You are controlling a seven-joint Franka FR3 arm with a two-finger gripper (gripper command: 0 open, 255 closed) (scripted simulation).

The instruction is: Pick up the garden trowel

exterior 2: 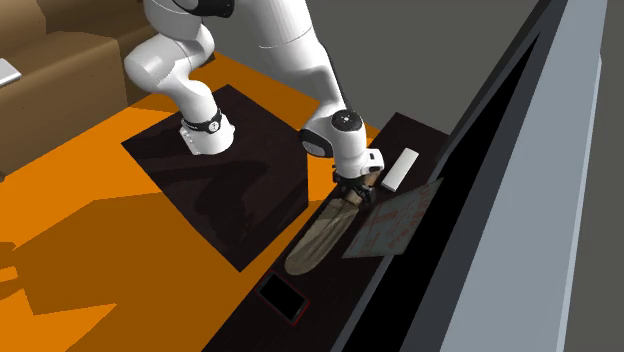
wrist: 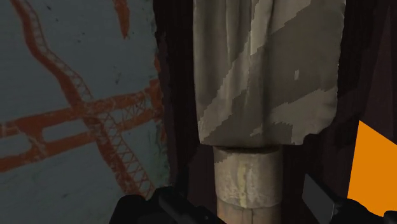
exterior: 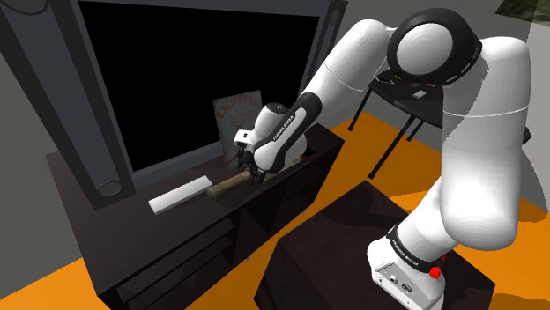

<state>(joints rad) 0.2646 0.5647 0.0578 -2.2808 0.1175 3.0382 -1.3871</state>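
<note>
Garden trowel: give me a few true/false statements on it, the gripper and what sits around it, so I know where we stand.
1. The garden trowel lies on the dark console in front of the TV screen. True.
2. The gripper is shut on nothing, beside the trowel. False: its fingers stand apart, one on each side of the trowel's handle.
3. A flat white bar lies on the console past the trowel's handle end. True.
4. The printed picture lies flat on the orange floor. False: it stands on the console, leaning against the TV screen.
</note>
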